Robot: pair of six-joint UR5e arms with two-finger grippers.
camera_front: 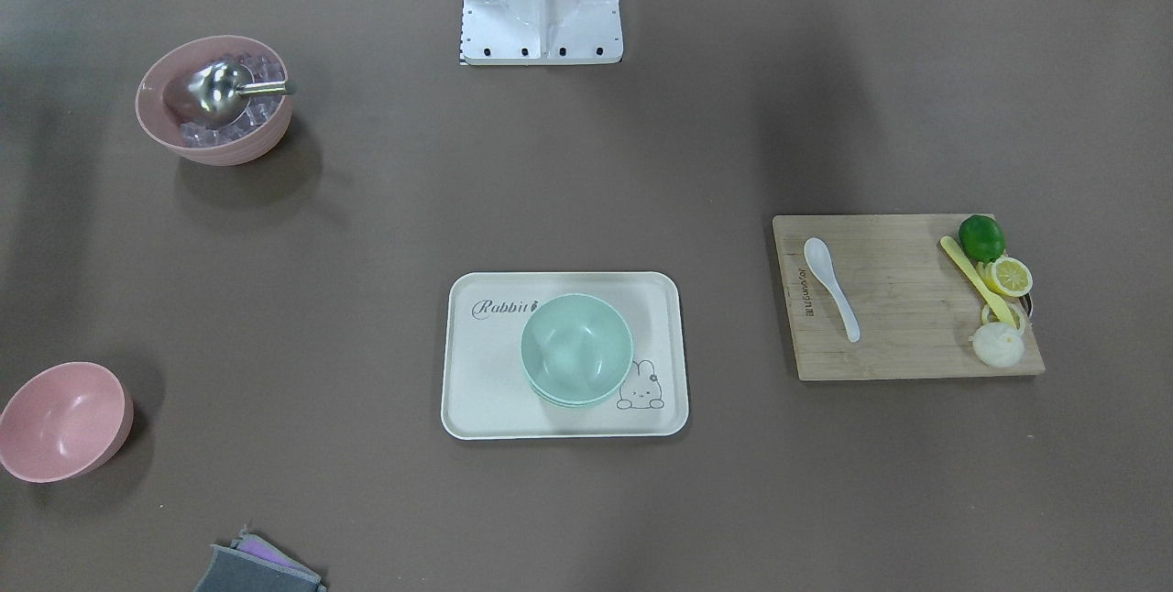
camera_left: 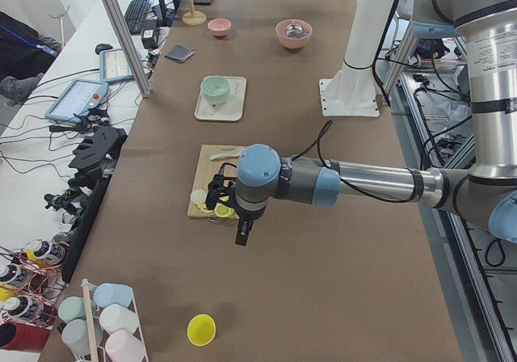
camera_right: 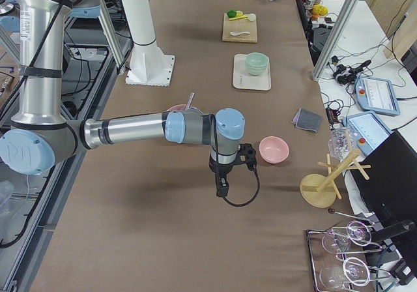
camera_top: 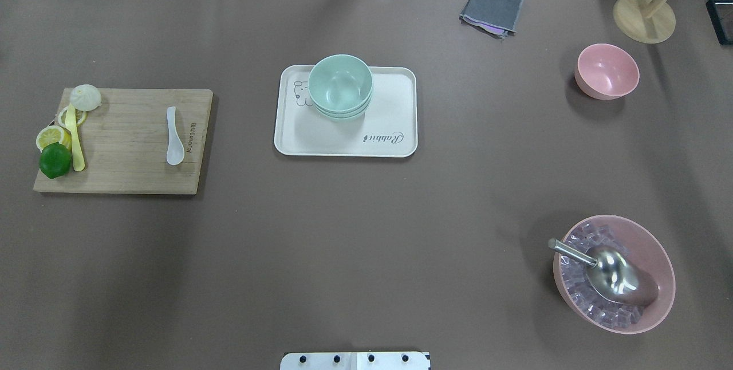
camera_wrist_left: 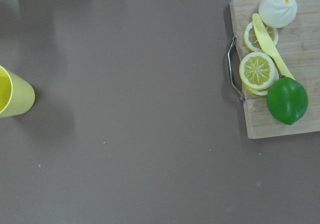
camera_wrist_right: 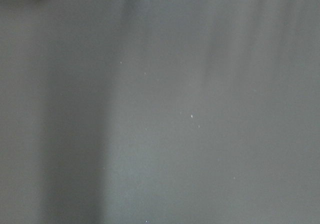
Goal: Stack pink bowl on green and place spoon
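Pink bowl (camera_top: 607, 70): stands upright and empty on the table (camera_top: 366, 244), upper right of the overhead view. Green bowl (camera_top: 340, 85): sits on the white tray (camera_top: 395, 146) at top centre, well apart. Spoon (camera_top: 174, 144): lies on the cutting board (camera_top: 126, 169), far left. Left gripper (camera_left: 220, 194), right gripper (camera_right: 246, 156): show in side views only; cannot tell whether spread or pressed together.

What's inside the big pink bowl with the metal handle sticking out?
The large pink bowl holds clear ice cubes with a metal scoop lying on top. Its bottom, under them, is hidden.
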